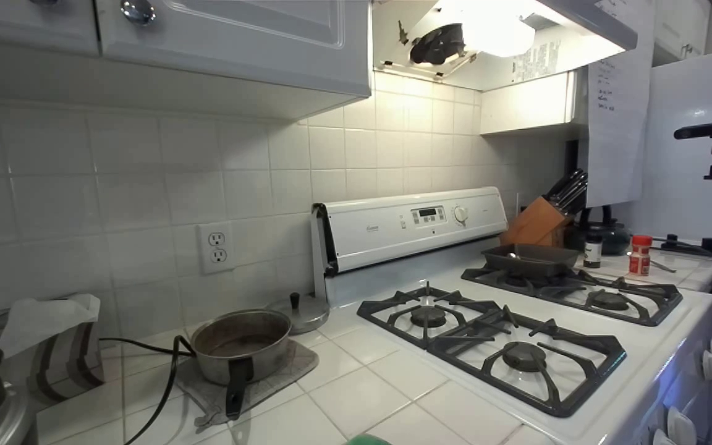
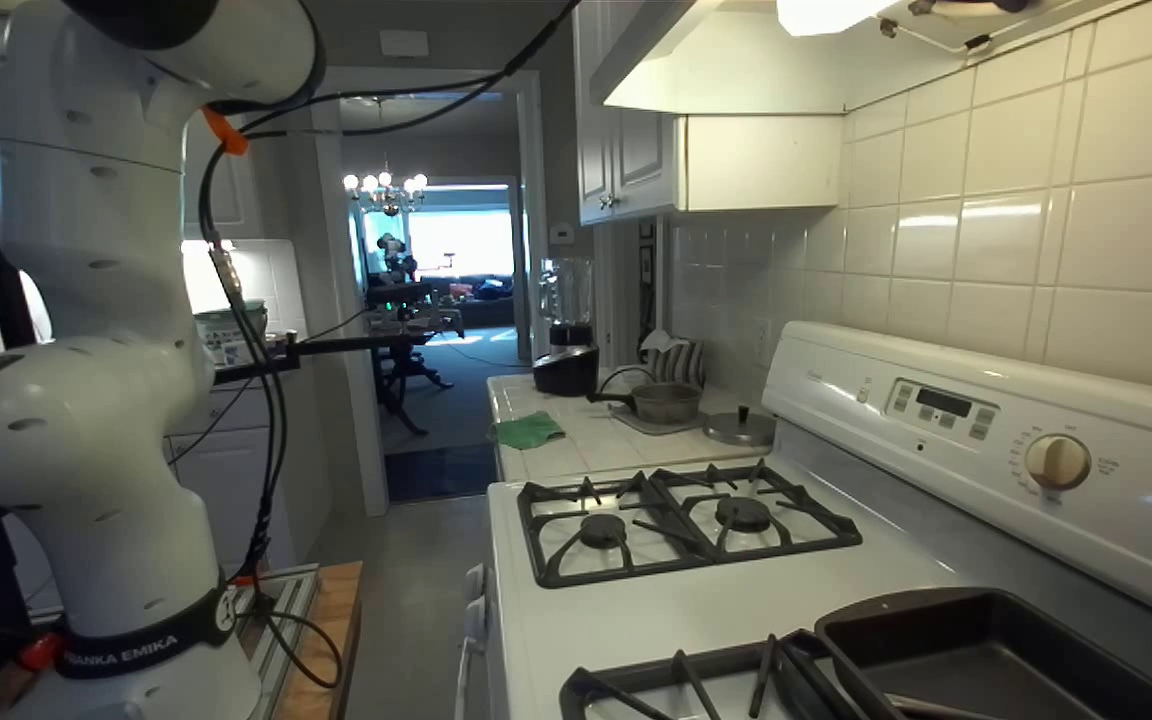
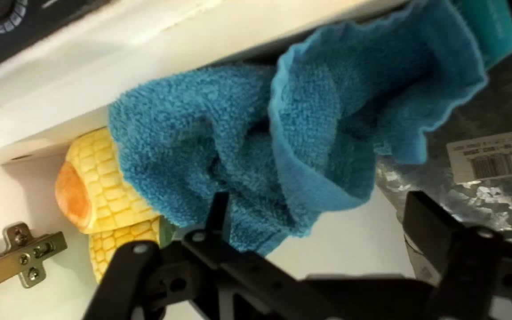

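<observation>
My gripper (image 3: 318, 200) shows only in the wrist view. Its two black fingers are wide apart with nothing held between them. A crumpled blue towel (image 3: 238, 146) is nearest, beyond the fingers and partly behind the left one. I cannot tell whether that finger touches it. Yellow corn-shaped things (image 3: 109, 182) lie beside the towel on the left, partly covered by it. A grey mottled metal surface with a white barcode label (image 3: 494, 155) is on the right. The robot arm (image 2: 106, 400) stands at the left of an exterior view; its gripper end is out of view there.
A metal hinge (image 3: 27, 260) and a white edge (image 3: 158, 58) border the cabinet-like space. A teal box (image 3: 489, 31) is at its top right. The stove (image 1: 418, 232) holds a dark baking pan (image 2: 1016, 640). A pot (image 1: 241, 346), its lid (image 1: 297, 312) and a green cloth (image 2: 528, 430) lie on the counter.
</observation>
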`<state>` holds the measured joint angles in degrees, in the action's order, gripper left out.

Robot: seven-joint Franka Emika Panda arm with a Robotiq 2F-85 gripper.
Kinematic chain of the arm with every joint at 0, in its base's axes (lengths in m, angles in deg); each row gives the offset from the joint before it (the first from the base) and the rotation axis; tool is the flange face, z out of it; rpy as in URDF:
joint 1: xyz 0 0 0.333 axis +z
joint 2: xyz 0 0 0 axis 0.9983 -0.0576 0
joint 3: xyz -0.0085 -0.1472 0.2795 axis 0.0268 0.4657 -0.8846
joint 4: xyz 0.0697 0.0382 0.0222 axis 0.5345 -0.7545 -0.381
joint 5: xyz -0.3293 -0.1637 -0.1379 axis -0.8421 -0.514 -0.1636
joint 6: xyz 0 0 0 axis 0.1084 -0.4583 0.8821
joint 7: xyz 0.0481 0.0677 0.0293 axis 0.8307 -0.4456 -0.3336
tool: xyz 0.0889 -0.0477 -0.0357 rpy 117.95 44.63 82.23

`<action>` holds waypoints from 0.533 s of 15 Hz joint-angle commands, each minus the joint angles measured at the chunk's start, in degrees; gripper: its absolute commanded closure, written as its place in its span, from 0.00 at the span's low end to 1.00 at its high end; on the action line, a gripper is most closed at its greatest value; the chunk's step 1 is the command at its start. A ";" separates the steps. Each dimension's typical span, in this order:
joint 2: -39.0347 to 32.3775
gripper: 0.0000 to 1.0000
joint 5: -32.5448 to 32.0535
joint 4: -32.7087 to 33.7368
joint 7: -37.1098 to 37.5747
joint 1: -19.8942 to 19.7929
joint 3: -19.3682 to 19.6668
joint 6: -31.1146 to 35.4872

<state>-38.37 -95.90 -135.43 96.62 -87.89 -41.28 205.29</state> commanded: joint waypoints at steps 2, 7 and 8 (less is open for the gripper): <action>-0.81 0.00 -2.44 3.79 3.30 0.92 0.68 -8.65; -0.44 0.00 -6.55 6.77 4.25 2.49 0.31 -15.33; -0.23 0.00 -7.64 7.14 4.38 2.99 0.32 -15.57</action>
<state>-38.32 -100.32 -131.21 98.93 -86.42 -41.28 192.85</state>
